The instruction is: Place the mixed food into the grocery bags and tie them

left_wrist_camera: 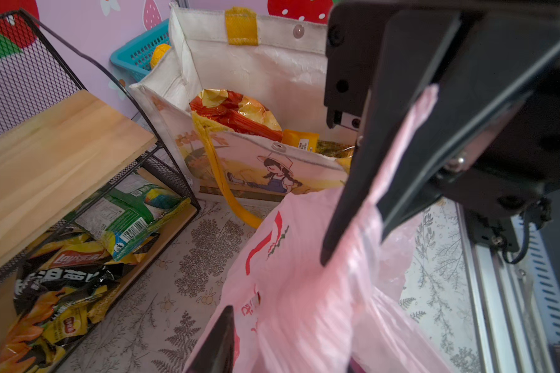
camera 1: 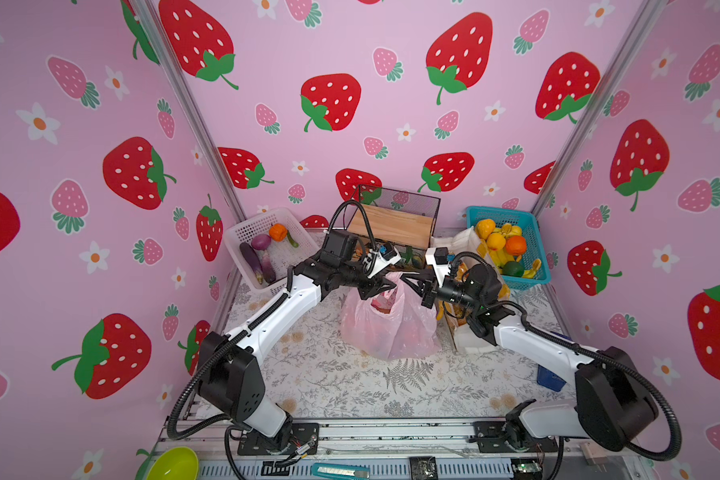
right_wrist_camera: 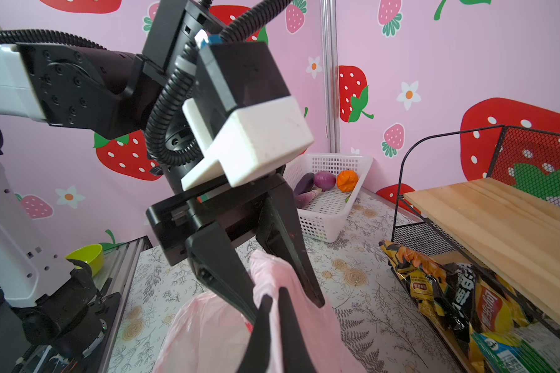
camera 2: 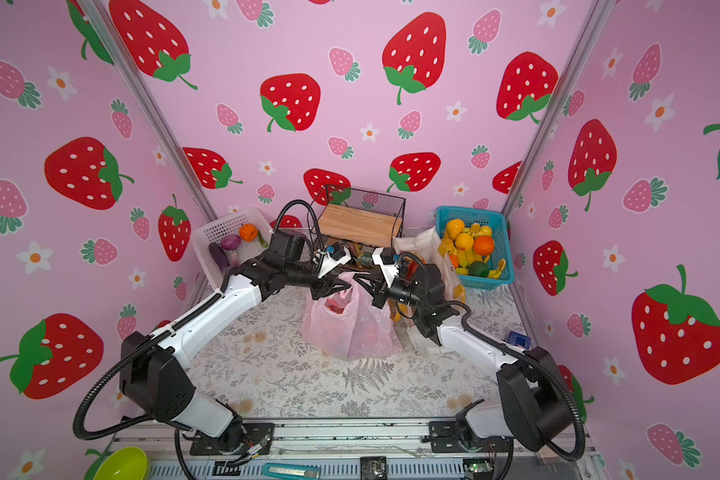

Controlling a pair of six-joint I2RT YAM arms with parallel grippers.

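1 pink bag (camera 1: 391, 328) — R end effector (left_wrist_camera: 353, 248) clamps its handle (left_wrist_camera: 408, 135), L end effector (right_wrist_camera: 285, 305) narrow, grip unclear.

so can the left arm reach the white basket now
Probably, but not at once: the white basket sits beside the left arm, nothing between, but the left gripper has its jaws around a handle of the pink bag and must back off first.

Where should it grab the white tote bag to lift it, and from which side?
Probably the front yellow handle, where it droops as a loose loop over the printed side of the white tote. Come from that side, facing the pink bag: the strap hangs free there.
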